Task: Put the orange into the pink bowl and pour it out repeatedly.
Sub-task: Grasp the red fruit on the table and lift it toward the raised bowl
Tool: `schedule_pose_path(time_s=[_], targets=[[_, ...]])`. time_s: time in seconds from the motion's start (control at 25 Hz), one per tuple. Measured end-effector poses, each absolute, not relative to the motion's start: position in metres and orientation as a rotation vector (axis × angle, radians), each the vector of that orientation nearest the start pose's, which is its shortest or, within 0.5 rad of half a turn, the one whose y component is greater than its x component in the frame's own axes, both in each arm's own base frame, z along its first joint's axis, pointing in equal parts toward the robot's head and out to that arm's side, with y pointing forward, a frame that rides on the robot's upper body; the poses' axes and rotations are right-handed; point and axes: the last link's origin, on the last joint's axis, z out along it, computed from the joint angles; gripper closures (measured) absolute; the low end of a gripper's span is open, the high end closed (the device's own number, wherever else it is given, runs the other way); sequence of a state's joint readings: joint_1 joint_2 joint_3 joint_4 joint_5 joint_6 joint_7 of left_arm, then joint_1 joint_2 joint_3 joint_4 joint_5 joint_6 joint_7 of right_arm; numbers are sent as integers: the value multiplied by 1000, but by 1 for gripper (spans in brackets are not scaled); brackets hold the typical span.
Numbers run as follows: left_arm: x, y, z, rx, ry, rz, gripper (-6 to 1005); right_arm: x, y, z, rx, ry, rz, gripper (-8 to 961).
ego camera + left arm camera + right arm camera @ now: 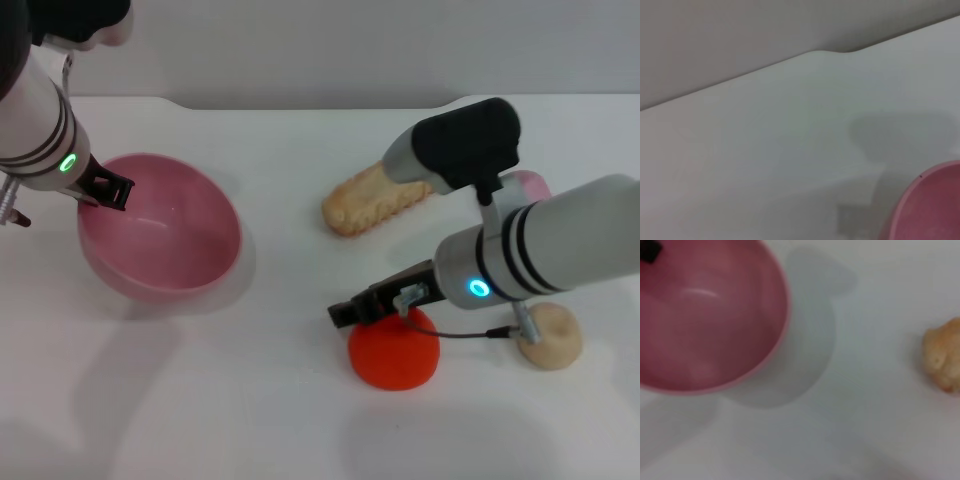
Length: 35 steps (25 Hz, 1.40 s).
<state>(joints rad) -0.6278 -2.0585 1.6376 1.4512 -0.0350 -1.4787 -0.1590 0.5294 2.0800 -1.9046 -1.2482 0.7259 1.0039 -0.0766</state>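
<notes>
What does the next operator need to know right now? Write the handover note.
Left gripper: at the far-left rim of the bowl, apparently gripping it; the bowl is held tilted off the table and is empty.
Right gripper: low over the orange, at its upper left side; fingers are part open, not clearly around the fruit.
Orange: on the table, right of the bowl and apart from it.
Also there: a bread-like toy farther back and a tan lump right of the orange.
Done: nothing visible for this cycle.
Left: grasp the orange, drop it in the bowl, pour out, repeat.
</notes>
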Motion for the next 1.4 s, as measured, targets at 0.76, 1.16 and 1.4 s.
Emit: schedule_pose_path(time_s=[0.76,1.16,1.4], targets=[[-180,380,24,-1848,-1080,555,956,160,328,-101,-2453,1189,-186,309],[-180,379,23,-1851,-1080,564,956,162,328,-100,-2438,1187,-197,400],[-180,379,22,-1856,-1076,567,956,160,326,-102,-2462,1141,-196,580]])
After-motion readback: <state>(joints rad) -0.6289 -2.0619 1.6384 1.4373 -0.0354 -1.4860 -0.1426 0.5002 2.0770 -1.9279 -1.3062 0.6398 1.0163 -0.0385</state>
